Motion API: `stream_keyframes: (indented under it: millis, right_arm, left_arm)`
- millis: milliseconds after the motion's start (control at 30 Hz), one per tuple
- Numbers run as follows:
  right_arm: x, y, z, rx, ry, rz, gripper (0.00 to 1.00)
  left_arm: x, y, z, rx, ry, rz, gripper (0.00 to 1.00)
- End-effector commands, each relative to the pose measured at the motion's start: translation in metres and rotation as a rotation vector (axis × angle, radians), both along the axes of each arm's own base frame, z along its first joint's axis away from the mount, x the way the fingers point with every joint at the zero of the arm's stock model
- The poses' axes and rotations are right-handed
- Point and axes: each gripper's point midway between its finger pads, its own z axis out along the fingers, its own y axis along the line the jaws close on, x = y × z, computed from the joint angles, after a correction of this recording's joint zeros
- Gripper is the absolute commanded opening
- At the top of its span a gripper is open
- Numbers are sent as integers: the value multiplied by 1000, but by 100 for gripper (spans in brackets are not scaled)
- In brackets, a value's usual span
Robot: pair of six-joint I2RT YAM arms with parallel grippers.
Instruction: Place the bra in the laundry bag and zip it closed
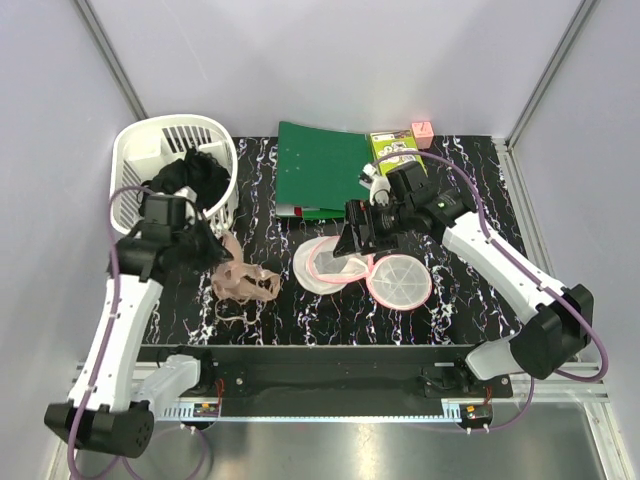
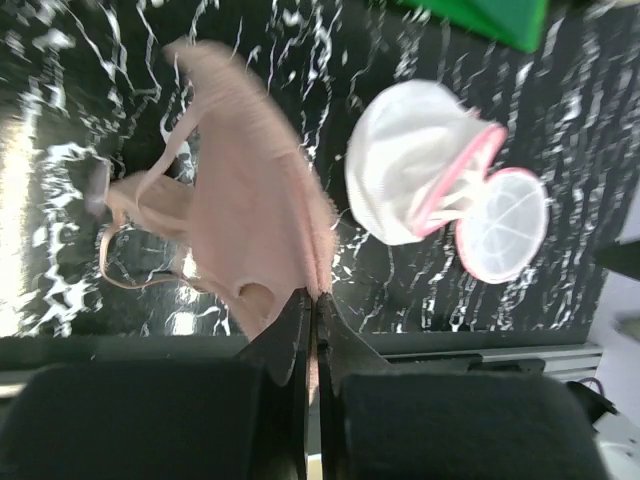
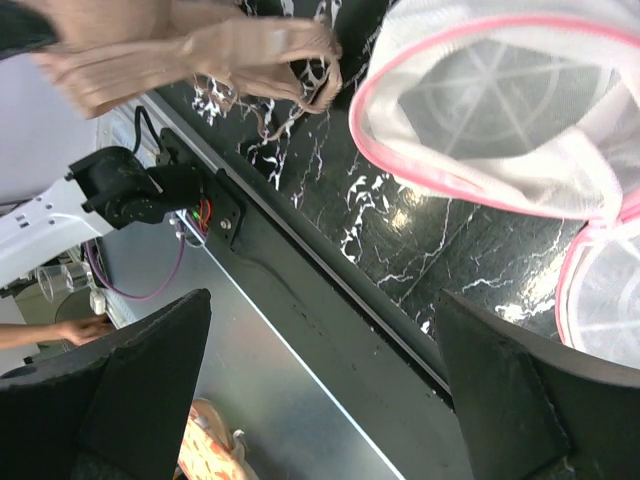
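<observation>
The left gripper [image 2: 313,298] is clamping its two fingers tight on one edge of the bra [image 2: 250,200], with no gap showing between them. The peach fabric is hanging from that pinch and draping down toward the table [image 1: 470,215], left of the laundry bag [image 1: 325,262] and apart from it. The right gripper [image 3: 322,300] is holding its fingers spread wide with nothing between them, sitting over the far edge of the bag. The bag is lying unzipped near the middle of the table, its mouth gaping and its round pink-rimmed flap lying flat to the right.

The tabletop is showing black with white marble veining and is catching some glare. A white slotted basket [image 1: 150,160] holding black clothing [image 1: 195,175] is standing at the far left corner. A green folder [image 1: 320,165], a green box [image 1: 392,150] and a small pink box [image 1: 422,133] are lying along the back. Pale walls [image 1: 330,60] are enclosing the table on three sides.
</observation>
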Motion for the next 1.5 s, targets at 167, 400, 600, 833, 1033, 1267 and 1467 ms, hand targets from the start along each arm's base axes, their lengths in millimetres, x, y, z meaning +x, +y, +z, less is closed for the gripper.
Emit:
stream_keyframes:
  millis: [167, 400, 600, 833, 1033, 1267, 1467]
  right_arm:
    - [-9, -5, 4, 26, -21, -2, 100]
    - [-4, -1, 2, 21, -16, 3, 100]
    - [1, 3, 0, 20, -7, 15, 100]
    - [1, 3, -8, 8, 3, 25, 100]
    - [1, 3, -11, 6, 6, 27, 100]
    - [2, 5, -14, 8, 14, 38, 100]
    - [2, 8, -16, 16, 33, 44, 100]
  left_arm:
    - [73, -29, -31, -45, -123, 37, 0]
    - [99, -52, -20, -77, -204, 10, 0]
    - [112, -63, -18, -34, -274, -48, 0]
    - [85, -64, -44, -116, -215, -12, 0]
    - [47, -49, -78, -201, -165, 128, 0]
    - [18, -34, -118, -289, -103, 295, 0]
    - [18, -24, -100, -354, -117, 423, 0]
